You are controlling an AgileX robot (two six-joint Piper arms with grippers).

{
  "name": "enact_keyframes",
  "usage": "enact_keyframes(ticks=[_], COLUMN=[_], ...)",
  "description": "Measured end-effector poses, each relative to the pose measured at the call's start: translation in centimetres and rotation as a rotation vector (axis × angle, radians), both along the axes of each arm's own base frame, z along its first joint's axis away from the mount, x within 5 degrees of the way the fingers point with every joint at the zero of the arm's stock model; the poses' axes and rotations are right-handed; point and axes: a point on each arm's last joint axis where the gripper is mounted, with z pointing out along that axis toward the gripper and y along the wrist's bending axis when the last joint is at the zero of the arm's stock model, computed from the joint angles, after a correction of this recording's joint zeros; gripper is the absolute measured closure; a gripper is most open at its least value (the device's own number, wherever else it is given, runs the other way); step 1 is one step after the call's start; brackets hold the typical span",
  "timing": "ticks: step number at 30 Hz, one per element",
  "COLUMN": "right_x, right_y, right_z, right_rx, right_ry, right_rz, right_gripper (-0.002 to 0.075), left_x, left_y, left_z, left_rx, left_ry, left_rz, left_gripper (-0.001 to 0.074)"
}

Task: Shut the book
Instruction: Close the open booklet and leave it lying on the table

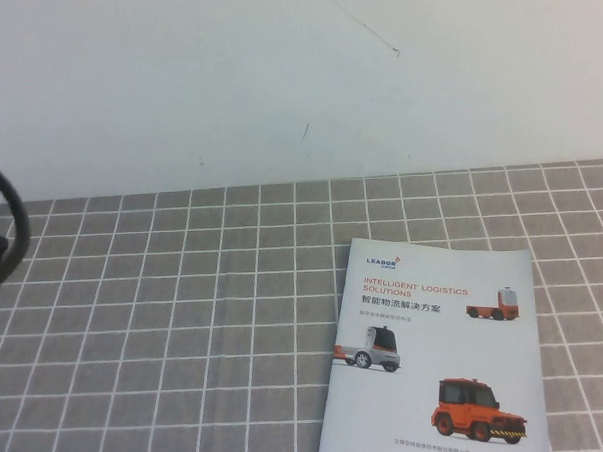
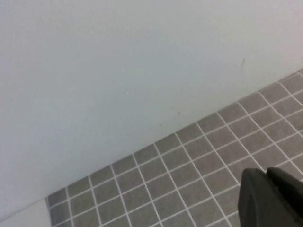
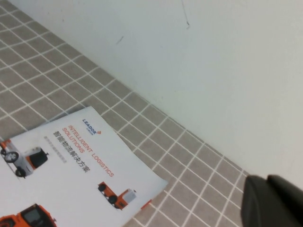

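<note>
Thin brochure (image 1: pixel 437 350) lies flat, cover up, looks shut, front right on the counter (image 1: pixel 136 323); we judge it light, floppy, slick, best pinched at an edge; left claw (image 2: pixel 272 198) over bare tiles, right claw (image 3: pixel 274 201) near its far corner, open or closed we cannot tell.

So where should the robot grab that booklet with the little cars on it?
Probably the right long edge of the booklet, coming in low from the robot's right: it lies flat and thin, cover up, so only an edge offers a pinch. The right pincer hovers near it; the left pincer is away over bare tiles.
</note>
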Motion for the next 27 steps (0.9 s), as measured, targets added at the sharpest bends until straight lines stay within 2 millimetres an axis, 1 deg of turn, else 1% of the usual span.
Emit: enact_keyframes(ticks=[3,6,10,13,16,18,21,25,27], right_x=[-1.8,-3.3,-4.7,-5.6,-6.2,-6.6,-6.9,-7.1,-7.1], right_y=[-0.2,-0.4,-0.5,-0.5,-0.5,-0.5,-0.8,-1.7,-2.4], right_z=[0.3,0.0,-1.8,-3.7,-5.8,-6.9,-8.0,-8.9,-9.0], right_rx=[-0.030,-0.017,-0.009,0.003,0.015,0.043,0.088,0.097,0.061], right_ry=[-0.004,0.000,0.029,0.057,0.093,0.109,0.121,0.145,0.143], right_rz=[-0.043,-0.083,-0.113,-0.136,-0.148,-0.166,-0.225,-0.351,-0.419], right_gripper=[0.0728,0.0728,0.0728,0.0728,0.0728,0.0728,0.0728,0.0728,0.0728], left_x=[-1.7,-3.8,-6.0,-7.2,-8.2,-8.8,-9.2,-9.2,-9.0], left_y=[0.3,0.8,1.1,1.0,0.7,0.5,0.3,0.3,0.6], left_z=[-0.6,-1.8,-4.5,-6.4,-8.0,-8.7,-9.5,-10.3,-10.6], left_rx=[-0.014,-0.039,-0.065,-0.085,-0.097,-0.112,-0.119,-0.122,-0.123], left_ry=[-0.079,-0.165,-0.200,-0.179,-0.125,-0.084,-0.038,-0.030,-0.059], left_rz=[0.049,0.109,0.151,0.153,0.126,0.107,0.090,0.100,0.127], left_gripper=[0.0739,0.0739,0.0739,0.0739,0.0739,0.0739,0.0739,0.0739,0.0739])
